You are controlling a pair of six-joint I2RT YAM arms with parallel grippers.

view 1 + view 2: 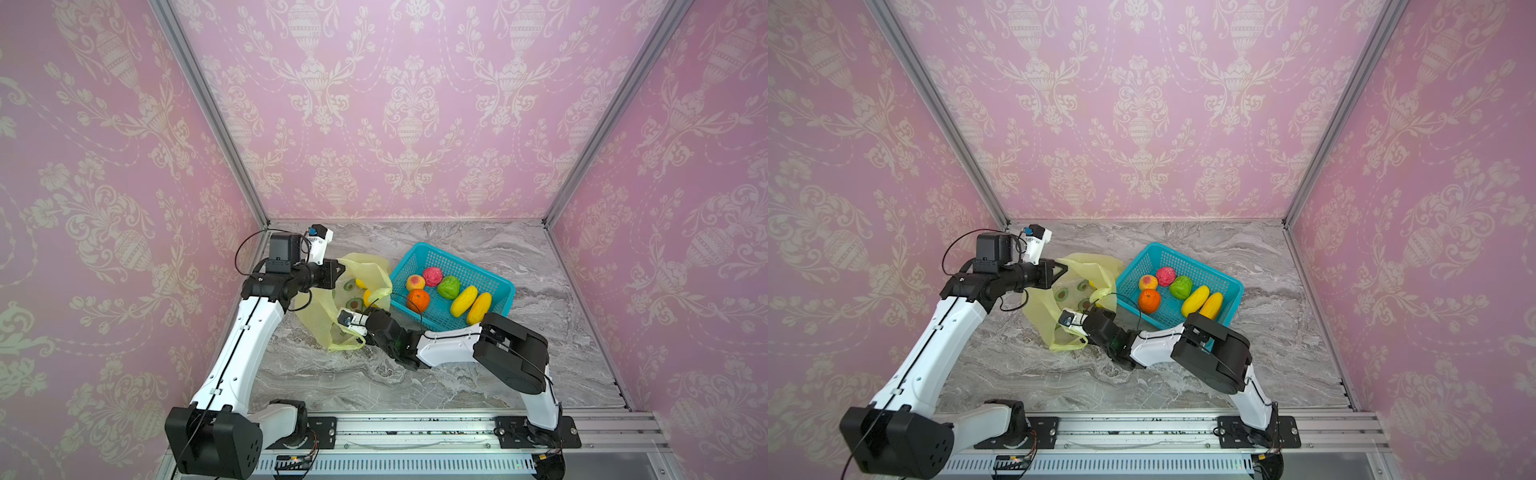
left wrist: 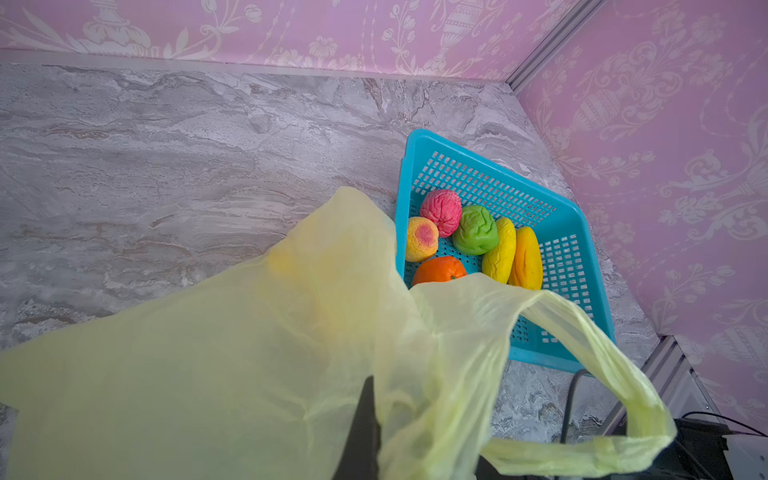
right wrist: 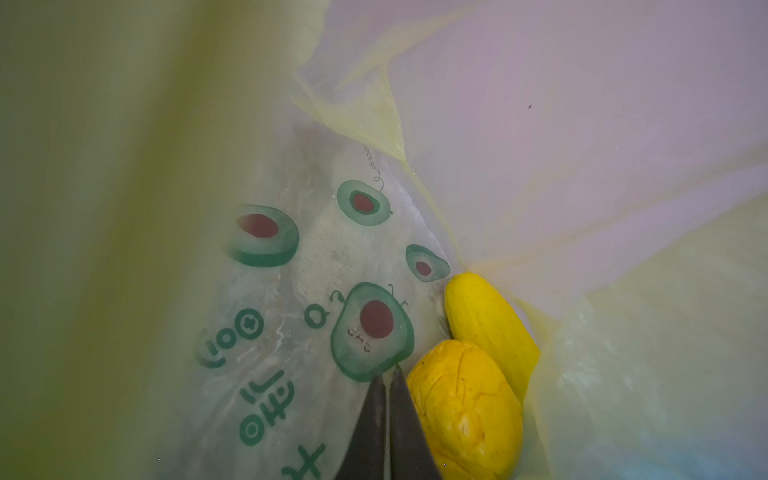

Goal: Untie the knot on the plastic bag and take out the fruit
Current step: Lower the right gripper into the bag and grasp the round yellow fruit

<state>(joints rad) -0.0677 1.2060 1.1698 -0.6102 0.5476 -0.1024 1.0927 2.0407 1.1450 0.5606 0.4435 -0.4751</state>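
The yellow-green plastic bag lies open on the marble, left of the basket. My left gripper is shut on the bag's upper edge and holds it up. A loose loop handle hangs free, and the knot is not in view. My right gripper is inside the bag, shut with nothing between its fingers. Just beside it lie a yellow citrus and a yellow mango. In both top views the right fingertips are hidden by the bag.
A turquoise basket stands right of the bag. It holds a peach, a pink-red ball, a green fruit, an orange and two mangoes. Pink walls enclose the table.
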